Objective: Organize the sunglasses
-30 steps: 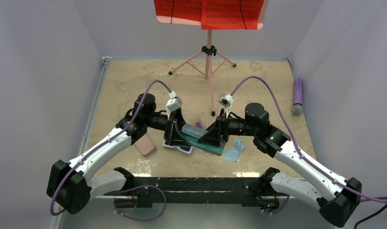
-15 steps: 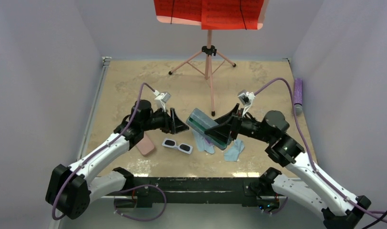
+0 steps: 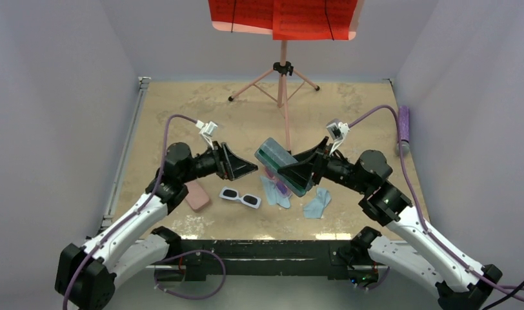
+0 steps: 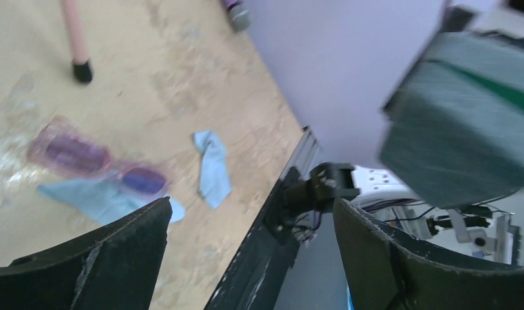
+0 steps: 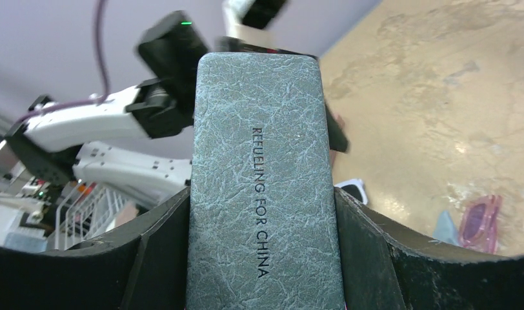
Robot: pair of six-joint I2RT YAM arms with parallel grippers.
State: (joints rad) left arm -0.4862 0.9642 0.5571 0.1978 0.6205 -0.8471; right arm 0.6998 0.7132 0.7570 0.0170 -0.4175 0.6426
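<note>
The right jaws are closed flat on the two long sides of the grey-blue case (image 5: 259, 181) and hold it in the air above the middle of the table, printed face toward the wrist camera. A green strip shows along its edge in the overhead view. Whether the lid is ajar or closed I cannot tell. The left jaws are spread wide and hold nothing. They hang off the table just left of the case, pointed toward it.

Under the case, the pink-purple sunglasses (image 4: 98, 160) lie lenses up, partly on a light blue cloth (image 4: 91, 201). The white sunglasses (image 3: 240, 197) lie flat on the bare table a little nearer and to the left, apart from the first pair. Neither pair is in a case yet.

The step in hand looks like readying the case for one pair. Next, the empty left jaws would need to close on the case, to take it from the right jaws. They would grip it, and the right jaws would then let it go.

A second cloth (image 3: 317, 203) lies near and right, and a pink case (image 3: 196, 195) sits left of the white pair. The table (image 3: 182, 110) is mottled beige. At its far side stands a pink-legged music stand (image 3: 282, 68) bearing a red sheet (image 3: 282, 16), and a purple cylinder (image 3: 403, 129) lies by the right edge. Pale lilac walls (image 3: 66, 77) enclose three sides.
</note>
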